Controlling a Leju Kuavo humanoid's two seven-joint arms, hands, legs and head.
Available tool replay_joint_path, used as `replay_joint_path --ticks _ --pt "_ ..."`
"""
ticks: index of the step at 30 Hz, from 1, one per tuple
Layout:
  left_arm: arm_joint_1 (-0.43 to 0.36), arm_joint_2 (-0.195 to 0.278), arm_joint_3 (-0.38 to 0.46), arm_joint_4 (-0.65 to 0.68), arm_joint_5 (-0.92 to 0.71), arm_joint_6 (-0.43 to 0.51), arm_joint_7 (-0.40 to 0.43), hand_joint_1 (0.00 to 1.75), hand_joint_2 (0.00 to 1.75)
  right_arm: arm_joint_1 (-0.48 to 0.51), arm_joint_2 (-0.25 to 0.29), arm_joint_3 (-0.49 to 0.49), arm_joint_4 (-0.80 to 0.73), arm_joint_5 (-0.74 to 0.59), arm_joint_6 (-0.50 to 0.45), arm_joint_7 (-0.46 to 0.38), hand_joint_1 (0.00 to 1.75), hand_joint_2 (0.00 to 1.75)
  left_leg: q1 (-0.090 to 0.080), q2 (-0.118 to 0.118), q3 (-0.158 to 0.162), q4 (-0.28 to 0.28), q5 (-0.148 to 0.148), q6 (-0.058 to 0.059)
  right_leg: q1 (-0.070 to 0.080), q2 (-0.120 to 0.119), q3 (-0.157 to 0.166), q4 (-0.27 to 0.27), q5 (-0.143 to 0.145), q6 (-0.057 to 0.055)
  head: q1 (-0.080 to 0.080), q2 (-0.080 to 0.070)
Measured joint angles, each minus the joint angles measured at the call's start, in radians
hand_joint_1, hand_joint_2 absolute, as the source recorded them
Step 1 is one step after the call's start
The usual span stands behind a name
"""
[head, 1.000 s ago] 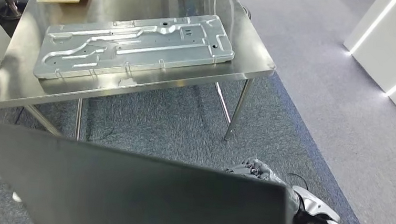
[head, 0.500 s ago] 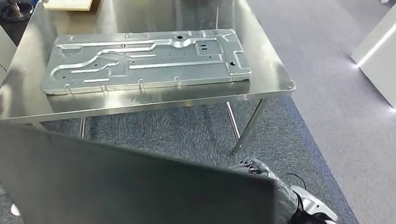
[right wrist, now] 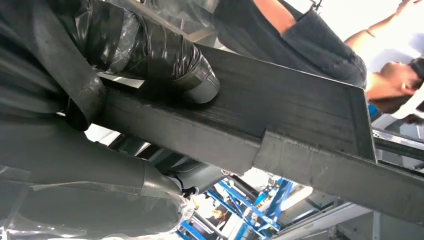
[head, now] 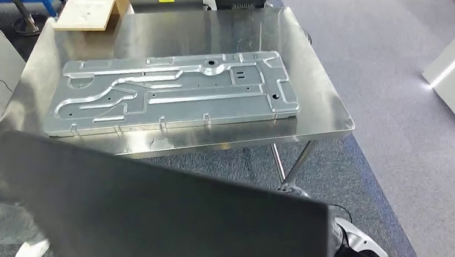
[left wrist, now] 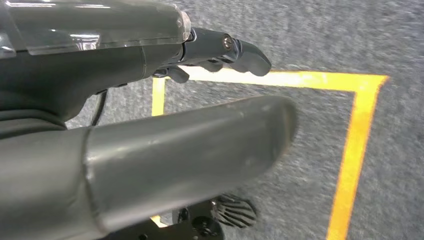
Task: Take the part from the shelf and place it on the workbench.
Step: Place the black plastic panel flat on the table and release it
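Workbench (head: 329,111) fills the head view from 10 to 2 o'clock, a stamped metal panel (head: 173,91) on it; the dark flat part (head: 158,220) rides tilted at 6 o'clock, apparently for sliding on. Left wrist view: left hand (left wrist: 150,115) hangs over carpet with fingers apart, holding nothing. Right wrist view: right hand (right wrist: 125,85) clamps the part's edge (right wrist: 280,130), thumb over, bearing its weight.

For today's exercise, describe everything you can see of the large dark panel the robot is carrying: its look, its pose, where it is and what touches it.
The dark panel is a broad, flat, matt dark grey sheet with a curved cut-out in its near edge, apparently sheet metal. It lies tilted across the lower part of the head view, in front of and higher than the steel workbench, not yet over it. The right wrist view shows its underside with a raised rim and a stepped edge. The right hand grips that rim, fingers wrapped over it. A person stands close behind it.
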Motion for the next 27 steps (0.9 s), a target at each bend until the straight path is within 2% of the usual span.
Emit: replay_joint_path --ticks 2,3,4,5,6,7,8,9,10,11,13,15,17,18,19,20,21,22,24,25,27 --pt "-0.001 0.0 0.0 0.0 -0.002 0.0 0.0 0.0 0.0 -0.002 0.004 0.0 0.001 0.0 0.0 0.0 1.75 1.75 0.004 0.004 -0.087 0.115 -0.058 -0.011 -0.002 -0.001 0.022 -0.002 -0.02 -0.002 0.0 0.0" --pt "0.0 0.001 0.0 0.0 -0.003 0.0 0.0 0.0 0.0 -0.002 0.006 0.001 0.002 0.0 0.0 0.0 1.75 1.75 0.006 0.005 -0.123 0.145 -0.087 -0.015 -0.003 -0.001 0.034 -0.002 -0.031 -0.001 0.0 0.0" --pt "0.002 0.002 0.0 0.0 -0.004 -0.001 0.0 0.0 0.0 -0.002 0.008 0.001 0.003 0.0 0.0 0.0 1.75 1.75 0.008 0.006 -0.145 0.145 -0.099 -0.018 -0.004 -0.001 0.048 -0.002 -0.043 0.001 0.0 0.0" --pt "0.003 0.002 0.0 0.0 -0.004 -0.001 0.0 0.0 0.0 -0.002 0.01 0.002 0.004 0.0 0.0 0.0 1.75 1.75 0.009 0.006 -0.155 0.12 -0.088 -0.019 -0.005 0.0 0.065 -0.002 -0.055 0.003 0.0 0.0" --pt "0.004 0.002 0.0 0.0 -0.004 -0.002 0.0 0.0 0.0 -0.002 0.012 0.002 0.005 0.0 0.0 0.0 1.75 1.75 0.009 0.007 -0.154 0.068 -0.045 -0.017 -0.006 -0.001 0.082 -0.003 -0.068 0.006 0.0 0.0" --pt "0.005 0.002 0.0 0.0 -0.004 -0.002 0.0 0.0 0.0 -0.002 0.013 0.002 0.006 0.0 0.0 0.0 1.75 1.75 0.008 0.007 -0.15 0.006 0.019 -0.013 -0.006 -0.001 0.099 -0.004 -0.079 0.009 0.0 0.0" --pt "0.006 0.003 0.001 0.0 -0.005 -0.003 0.0 0.0 0.0 -0.003 0.014 0.002 0.008 0.001 0.0 0.0 1.75 1.75 0.006 0.007 -0.147 -0.047 0.07 -0.008 -0.006 0.0 0.112 -0.005 -0.09 0.014 0.0 0.0" --pt "0.008 0.004 0.001 0.0 -0.005 -0.003 0.0 0.0 0.0 -0.003 0.016 0.003 0.01 0.001 0.0 0.0 1.75 1.75 0.003 0.006 -0.144 -0.088 0.106 -0.001 -0.006 0.001 0.124 -0.01 -0.1 0.02 0.0 0.0" --pt "0.009 0.005 0.001 0.0 -0.005 -0.003 0.0 0.0 0.0 -0.004 0.017 0.003 0.011 0.002 0.001 0.0 1.75 1.75 0.001 0.006 -0.141 -0.111 0.12 0.006 -0.006 0.003 0.134 -0.011 -0.104 0.027 0.0 0.0" --pt "0.009 0.005 0.002 0.0 -0.005 -0.003 0.0 0.0 0.0 -0.005 0.018 0.004 0.012 0.002 0.001 0.0 1.75 1.75 0.0 0.006 -0.135 -0.121 0.116 0.014 -0.005 0.004 0.142 -0.009 -0.105 0.034 0.0 0.0" --pt "0.008 0.006 0.002 0.0 -0.005 -0.003 0.0 0.0 0.0 -0.007 0.019 0.004 0.012 0.002 0.001 0.0 1.75 1.75 0.005 0.007 -0.107 -0.136 0.13 0.03 -0.005 0.001 0.152 0.009 -0.113 0.046 0.0 0.0" --pt "0.005 0.006 0.002 0.0 -0.005 -0.003 0.0 0.0 0.0 -0.011 0.02 0.003 0.013 0.003 0.001 0.0 1.75 1.75 0.009 0.009 -0.084 -0.14 0.137 0.04 -0.007 -0.003 0.123 0.077 -0.148 0.056 0.0 0.0" --pt "0.004 0.006 0.002 0.0 -0.005 -0.003 -0.001 0.0 0.0 -0.013 0.02 0.003 0.014 0.003 0.002 -0.001 1.75 1.75 0.009 0.01 -0.075 -0.14 0.126 0.042 -0.014 -0.005 0.044 0.193 -0.2 0.067 0.0 0.0" --pt "0.004 0.006 0.002 0.0 -0.005 -0.003 -0.001 0.0 0.0 -0.012 0.02 0.004 0.015 0.003 0.002 -0.001 1.75 1.75 0.009 0.009 -0.071 -0.139 0.12 0.041 -0.018 -0.006 0.005 0.237 -0.216 0.072 0.0 0.0" --pt "0.005 0.006 0.003 0.0 -0.005 -0.003 -0.001 0.0 0.0 -0.012 0.02 0.004 0.016 0.003 0.002 0.0 1.75 1.75 0.009 0.009 -0.064 -0.139 0.112 0.04 -0.021 -0.007 -0.022 0.254 -0.217 0.075 0.0 0.0" --pt "0.006 0.006 0.003 0.0 -0.005 -0.003 -0.001 0.0 0.0 -0.012 0.02 0.004 0.016 0.003 0.003 0.0 1.75 1.75 0.009 0.008 -0.054 -0.139 0.104 0.038 -0.023 -0.008 -0.033 0.238 -0.197 0.075 0.0 0.0" --pt "0.007 0.006 0.003 0.0 -0.005 -0.003 -0.001 0.0 0.0 -0.013 0.02 0.004 0.016 0.003 0.003 0.0 1.75 1.75 0.01 0.007 -0.041 -0.139 0.094 0.036 -0.024 -0.009 -0.027 0.191 -0.156 0.074 0.0 0.0" --pt "0.007 0.006 0.004 0.0 -0.005 -0.003 -0.001 0.0 0.0 -0.013 0.02 0.004 0.016 0.003 0.003 0.0 1.75 1.75 0.01 0.007 -0.029 -0.14 0.084 0.032 -0.024 -0.011 -0.013 0.126 -0.101 0.069 0.0 0.0" --pt "0.005 0.006 0.004 0.0 -0.004 -0.003 -0.002 0.0 0.0 -0.014 0.021 0.004 0.018 0.007 -0.002 0.0 1.75 1.75 0.01 0.005 -0.008 -0.142 0.068 0.022 -0.017 -0.014 0.005 0.035 -0.035 0.057 0.0 0.0" --pt "0.004 0.006 0.005 0.0 -0.002 -0.003 -0.004 0.0 0.0 -0.013 0.021 0.004 0.018 0.013 -0.008 0.0 1.75 1.75 0.01 0.005 0.0 -0.144 0.063 0.015 -0.014 -0.015 0.008 0.016 -0.021 0.05 0.0 0.0" --pt "0.003 0.006 0.007 0.0 0.005 -0.003 -0.009 0.0 0.0 -0.009 0.022 0.0 0.016 0.034 -0.037 -0.004 1.75 1.75 0.008 0.005 0.011 -0.143 0.058 0.001 -0.012 -0.014 0.016 0.009 -0.024 0.036 0.0 0.0"
